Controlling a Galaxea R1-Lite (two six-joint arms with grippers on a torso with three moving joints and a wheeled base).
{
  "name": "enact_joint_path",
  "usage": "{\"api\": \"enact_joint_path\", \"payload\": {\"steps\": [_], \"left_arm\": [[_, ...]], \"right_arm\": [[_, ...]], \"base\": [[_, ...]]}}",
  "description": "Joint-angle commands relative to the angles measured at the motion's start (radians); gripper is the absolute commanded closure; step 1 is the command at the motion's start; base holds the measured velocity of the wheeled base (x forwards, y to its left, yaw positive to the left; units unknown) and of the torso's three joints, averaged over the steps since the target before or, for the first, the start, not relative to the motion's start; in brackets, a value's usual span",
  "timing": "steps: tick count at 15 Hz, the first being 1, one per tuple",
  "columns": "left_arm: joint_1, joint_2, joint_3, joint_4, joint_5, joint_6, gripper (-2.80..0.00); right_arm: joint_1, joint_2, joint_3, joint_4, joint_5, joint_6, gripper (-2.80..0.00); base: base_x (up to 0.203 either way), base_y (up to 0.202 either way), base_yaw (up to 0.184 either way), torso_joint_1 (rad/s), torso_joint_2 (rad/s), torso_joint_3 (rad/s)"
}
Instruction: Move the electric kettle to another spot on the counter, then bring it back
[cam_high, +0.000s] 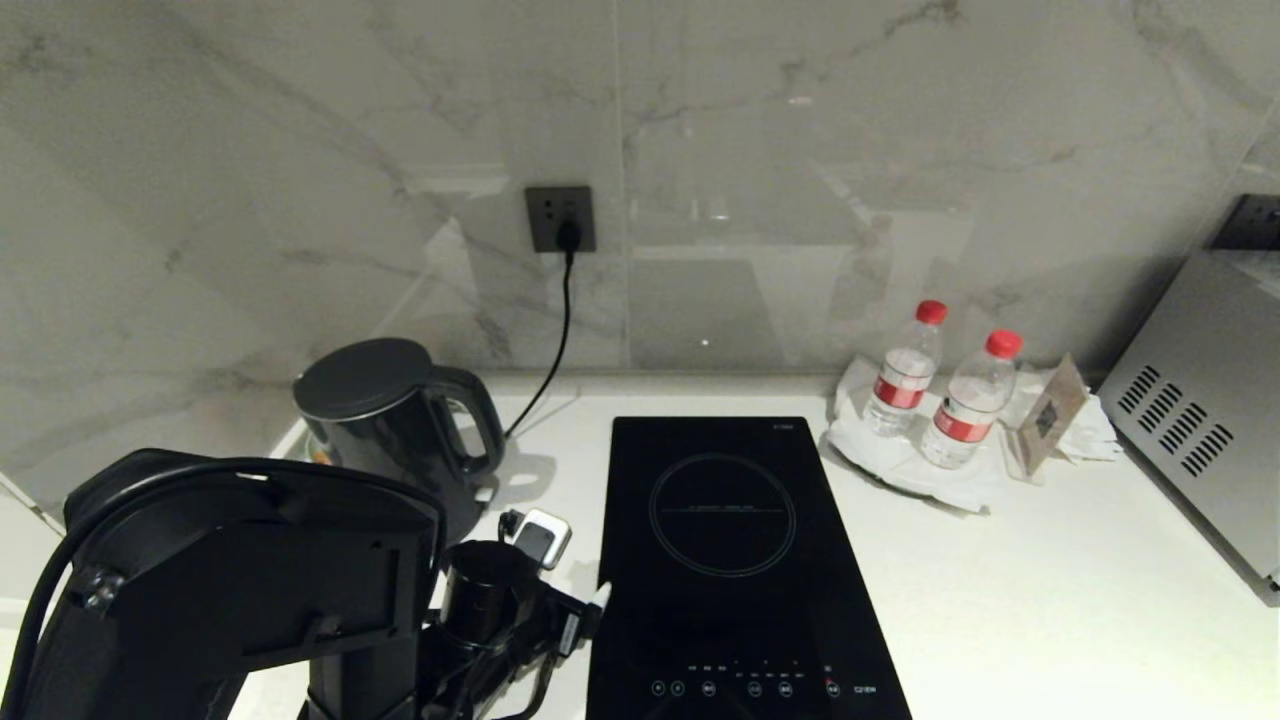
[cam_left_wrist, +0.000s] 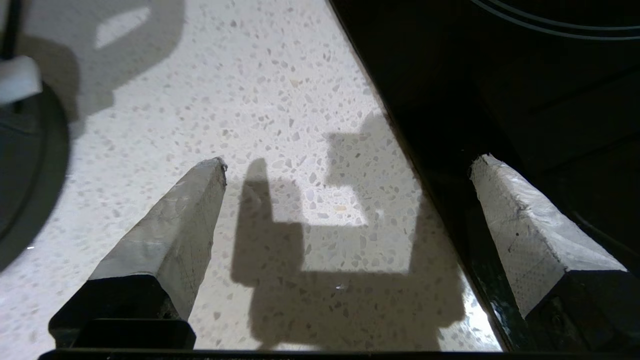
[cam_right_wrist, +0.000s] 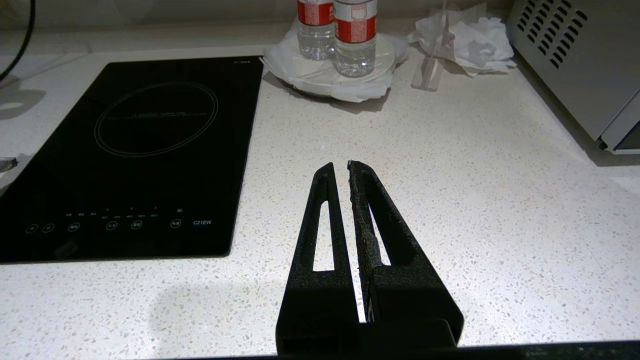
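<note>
The left arm rises from the lower left of the head view, its bulky black links bent over the counter (cam_high: 1050, 590) so that the wrist points slantwise down. In the left wrist view the left gripper (cam_left_wrist: 347, 167) hangs above the worktop with its jaws spread wide and nothing between them but speckled stone and the gripper's own shadow. One taped finger (cam_left_wrist: 170, 225) stands over bare counter; the other is over the edge of the black induction hob (cam_high: 735, 560), whose border runs between the two fingers, nearer the second one. Beyond the first finger, well outside the jaws, a dark round edge shows; I cannot tell what it belongs to.

The electric kettle (cam_high: 385, 420) stands upright at the back left of the counter near the wall, lid on, loop handle turned toward the hob, apart from the gripper and beyond the arm in the head view.

The right gripper (cam_right_wrist: 339, 167) reaches out low and nearly level over open counter beside the hob, its jaws drawn almost together on nothing. Ahead of its tips, well away, stand two water bottles (cam_right_wrist: 334, 30).
</note>
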Motion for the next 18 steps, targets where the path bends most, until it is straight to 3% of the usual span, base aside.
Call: {"api": "enact_joint_path", "payload": {"steps": [1,9,13,18], "left_arm": [[0.000,-0.006,0.003,-0.010,0.002,0.001,-2.80],[-0.004,-0.022,-0.065,-0.086,0.000,-0.010,-2.80],[0.013,0.047,-0.190,-0.086,0.144,-0.010,-2.80],[0.056,0.042,-0.207,-0.055,0.151,-0.010,-2.80]], "right_arm": [[0.000,0.000,0.001,0.000,0.001,0.000,0.00],[0.000,0.000,0.000,0.000,0.001,0.000,0.00],[0.000,0.000,0.000,0.000,0.001,0.000,0.00],[0.000,0.000,0.000,0.000,0.001,0.000,0.00]], "base": [[0.000,0.000,0.000,0.012,0.00,-0.198],[0.000,0.000,0.000,0.002,0.00,-0.047],[0.000,0.000,0.000,0.000,0.00,0.000],[0.000,0.000,0.000,0.000,0.00,0.000]]}}
